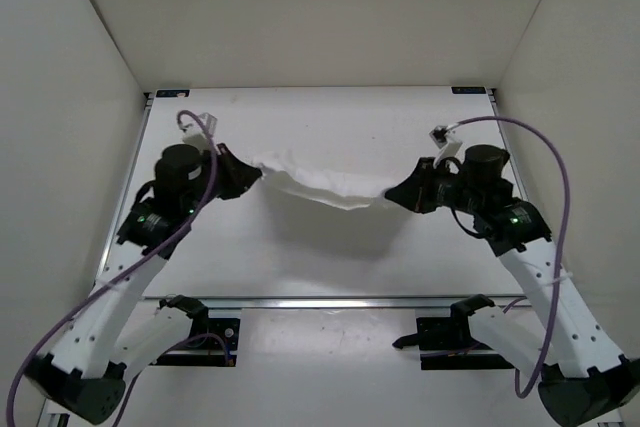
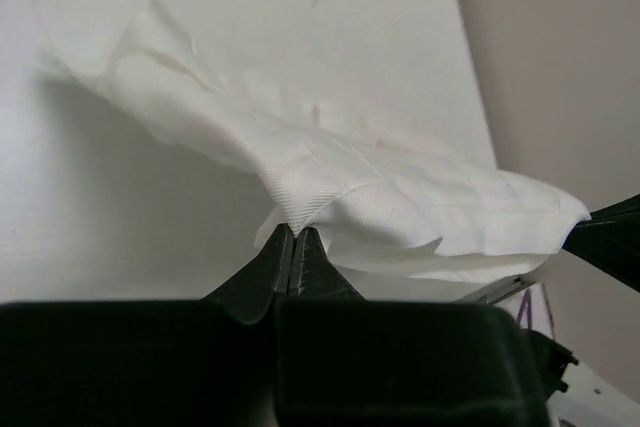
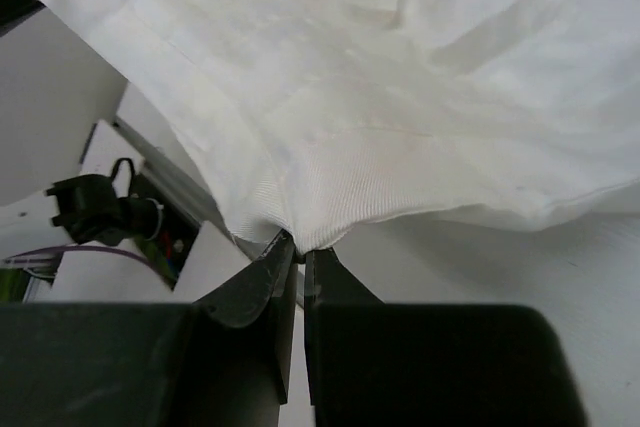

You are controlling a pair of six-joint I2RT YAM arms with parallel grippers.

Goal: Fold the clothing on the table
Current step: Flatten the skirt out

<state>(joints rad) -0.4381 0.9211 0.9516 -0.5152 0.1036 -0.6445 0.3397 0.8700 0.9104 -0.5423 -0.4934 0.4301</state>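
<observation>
The clothing [image 1: 320,183], a thin white fabric piece, hangs stretched between both grippers above the table [image 1: 300,257], sagging in the middle and casting a shadow below. My left gripper [image 1: 256,175] is shut on its left end; in the left wrist view the ribbed edge of the clothing [image 2: 330,172] is pinched at the tips of the left gripper [image 2: 297,232]. My right gripper [image 1: 392,195] is shut on the right end; in the right wrist view the clothing [image 3: 350,97] fans out from the right gripper [image 3: 301,247].
White walls close in the table on the left, right and back. A metal rail [image 1: 320,302] runs along the near edge, with both arm bases in front of it. Purple cables [image 1: 555,167] loop from each wrist.
</observation>
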